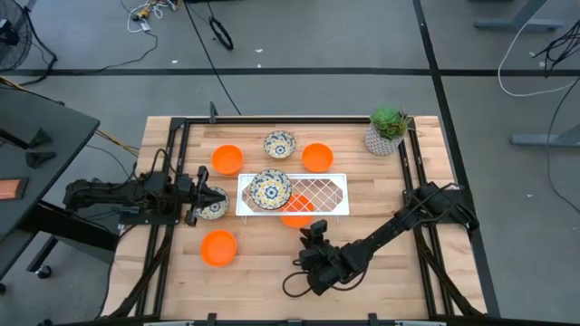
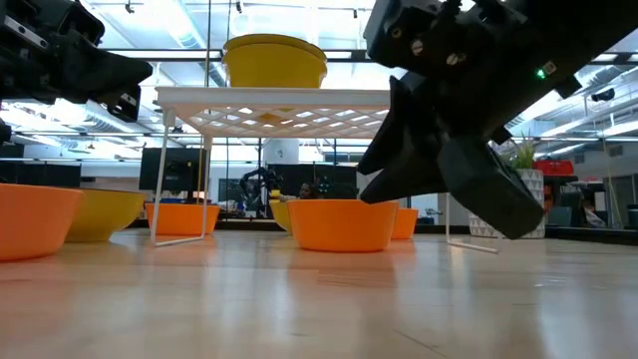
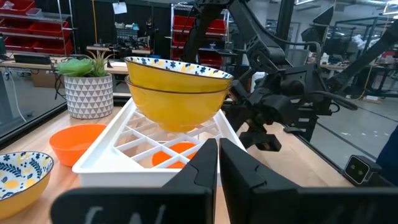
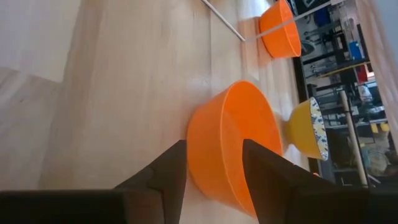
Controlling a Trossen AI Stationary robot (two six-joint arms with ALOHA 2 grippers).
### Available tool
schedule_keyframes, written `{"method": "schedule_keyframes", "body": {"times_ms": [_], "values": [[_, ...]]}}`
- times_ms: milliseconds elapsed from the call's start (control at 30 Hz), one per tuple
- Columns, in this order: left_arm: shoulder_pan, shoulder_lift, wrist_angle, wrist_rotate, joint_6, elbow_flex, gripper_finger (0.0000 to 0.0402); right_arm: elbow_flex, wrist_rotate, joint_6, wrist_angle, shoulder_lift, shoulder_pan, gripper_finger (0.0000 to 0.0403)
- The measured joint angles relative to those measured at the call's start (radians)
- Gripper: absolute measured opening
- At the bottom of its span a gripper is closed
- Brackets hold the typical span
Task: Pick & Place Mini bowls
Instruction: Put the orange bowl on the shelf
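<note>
A white lattice rack (image 1: 313,193) stands mid-table with two stacked floral mini bowls (image 3: 177,87) on its left end. An orange mini bowl (image 4: 233,146) sits on the table under the rack's near edge (image 1: 296,216). My right gripper (image 4: 214,162) is open and comes at this bowl from the near side, slanting down, its fingers still short of the bowl's near wall. My left gripper (image 3: 219,163) is shut and empty, level above the table's left side, beside a floral bowl (image 1: 211,206). My right gripper has both fingers (image 4: 171,165) outside the orange bowl's near wall (image 4: 208,143) and neither finger (image 4: 264,171) over its hollow. Neither finger touches the wall. The bowl rests upright on the table.
More orange bowls sit at the far left (image 1: 227,159), far middle (image 1: 317,157) and near left (image 1: 218,247). A floral bowl (image 1: 280,144) sits behind the rack. A potted plant (image 1: 388,129) stands at the far right corner. Bare wood lies near the front edge.
</note>
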Motion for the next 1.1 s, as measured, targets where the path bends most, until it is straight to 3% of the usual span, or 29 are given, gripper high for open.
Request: {"method": "schedule_keyframes", "body": {"times_ms": [667, 1100], "values": [[0.000, 0.000, 0.000, 0.000, 0.000, 0.000, 0.0023, 0.000, -0.071, -0.008, 0.002, 0.000, -0.059, 0.0158], [0.000, 0.000, 0.000, 0.000, 0.000, 0.000, 0.0023, 0.000, -0.064, -0.031, -0.018, 0.000, -0.021, 0.0158]]}}
